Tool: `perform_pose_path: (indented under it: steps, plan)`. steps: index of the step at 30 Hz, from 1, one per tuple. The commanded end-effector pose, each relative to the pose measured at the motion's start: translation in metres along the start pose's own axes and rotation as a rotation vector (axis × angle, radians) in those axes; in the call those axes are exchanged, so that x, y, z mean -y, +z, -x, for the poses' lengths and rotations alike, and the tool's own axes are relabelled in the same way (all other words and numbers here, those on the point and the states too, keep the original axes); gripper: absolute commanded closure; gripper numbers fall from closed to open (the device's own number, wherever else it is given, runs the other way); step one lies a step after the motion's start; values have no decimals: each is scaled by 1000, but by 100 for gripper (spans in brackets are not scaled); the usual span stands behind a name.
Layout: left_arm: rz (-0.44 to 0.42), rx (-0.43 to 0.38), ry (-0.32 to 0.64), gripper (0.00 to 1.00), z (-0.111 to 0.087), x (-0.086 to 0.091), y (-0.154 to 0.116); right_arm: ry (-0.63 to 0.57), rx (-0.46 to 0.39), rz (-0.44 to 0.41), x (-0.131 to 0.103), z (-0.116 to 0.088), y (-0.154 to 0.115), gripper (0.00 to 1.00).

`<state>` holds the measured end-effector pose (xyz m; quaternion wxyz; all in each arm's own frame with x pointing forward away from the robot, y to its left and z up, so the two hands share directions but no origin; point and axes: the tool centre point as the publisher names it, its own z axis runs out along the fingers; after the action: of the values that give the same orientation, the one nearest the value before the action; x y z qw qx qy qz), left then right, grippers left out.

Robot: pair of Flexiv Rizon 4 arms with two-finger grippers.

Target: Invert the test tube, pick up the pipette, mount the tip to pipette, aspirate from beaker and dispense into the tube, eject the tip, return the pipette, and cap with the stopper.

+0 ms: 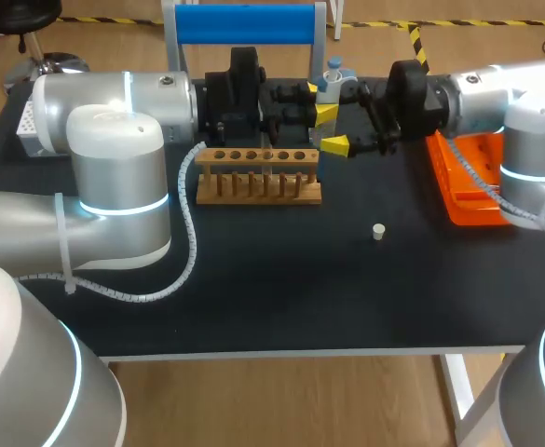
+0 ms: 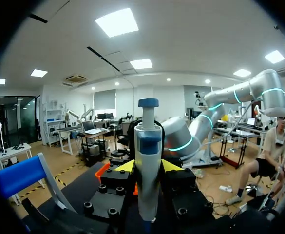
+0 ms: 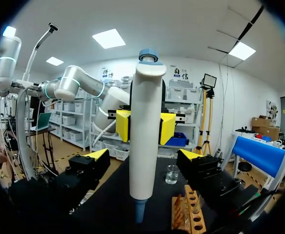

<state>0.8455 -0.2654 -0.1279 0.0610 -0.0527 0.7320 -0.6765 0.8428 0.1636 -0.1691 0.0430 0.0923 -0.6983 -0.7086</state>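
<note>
pinching pipette (image 3: 145,112) upright in l hand (image 2: 147,166), r hand (image 3: 142,157) spread either side

pipette (image 2: 147,165): lower end cut off | white box (image 1: 25,130): partly hidden

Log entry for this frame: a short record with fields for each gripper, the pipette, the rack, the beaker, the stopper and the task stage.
left gripper: shut on the pipette
right gripper: open, one finger on either side of the pipette, apart from it
pipette: upright, above the table behind the rack
rack: wooden, standing on the table
beaker: on the table, beyond the rack
stopper: loose on the table, apart from the rack
stage: pipette picked up; capping not yet done
</note>
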Motion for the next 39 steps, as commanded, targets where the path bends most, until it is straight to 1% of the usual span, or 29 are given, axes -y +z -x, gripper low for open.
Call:
perform_pose_path:
  steps: [1, 12, 18, 23, 27, 30, 34, 39]
  plan:
    - [-4, 4, 1, 100, -1, -1, 1, -1, 1, 0, -1, -2, -6, 0]
    - [-4, 4, 1, 100, -1, -1, 1, -3, 5, 8, -1, -1, -26, 0]
    - [-4, 4, 1, 100, -1, -1, 1, -4, 34, 19, -2, 3, -43, 0]
    - [-4, 4, 1, 100, -1, -1, 1, -9, 73, 5, 1, 11, -64, 0]
    - [-4, 4, 1, 100, -1, -1, 1, -7, 132, -27, 6, 27, -84, 0]
    - [-4, 4, 1, 100, -1, -1, 1, -7, 183, -46, 8, 45, -99, 0]
    - [-4, 4, 1, 100, -1, -1, 1, -23, 238, -70, 2, 74, -112, 0]
    - [-4, 4, 1, 100, -1, -1, 1, -39, 295, -91, -10, 116, -115, 0]
